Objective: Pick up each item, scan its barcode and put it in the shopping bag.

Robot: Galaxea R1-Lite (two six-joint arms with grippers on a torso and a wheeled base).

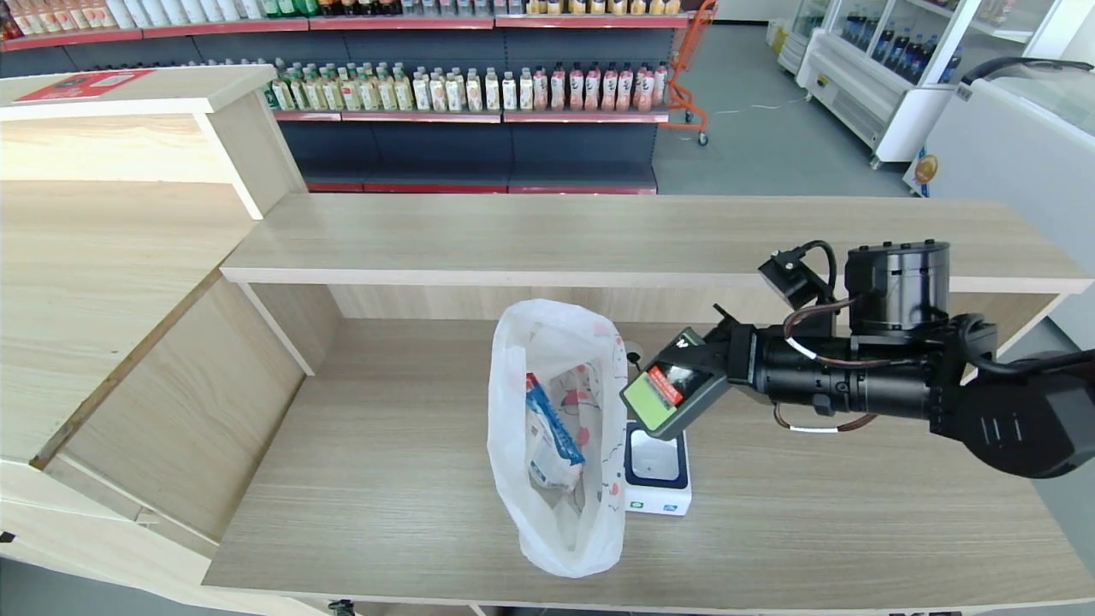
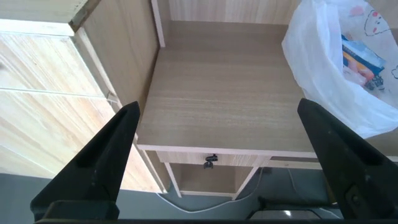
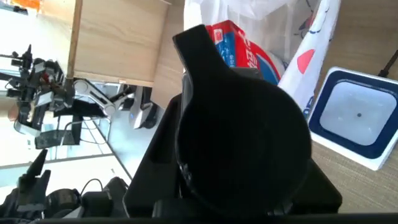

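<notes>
The head view showed the right gripper, jaws clamped on a small grey-and-green box, above the white-and-blue square scanner beside the white plastic shopping bag on the wooden bench. The left wrist view showed the left gripper, jaws apart, over the bench's edge.

Bright, even shop light, faint soft shadows on the pale wood-grain desk, wide-angle bowing at head-view edges, close black left hand soft-edged.

The head camera looks down over the counter; both closer wrist cameras share its shopping bag.
</notes>
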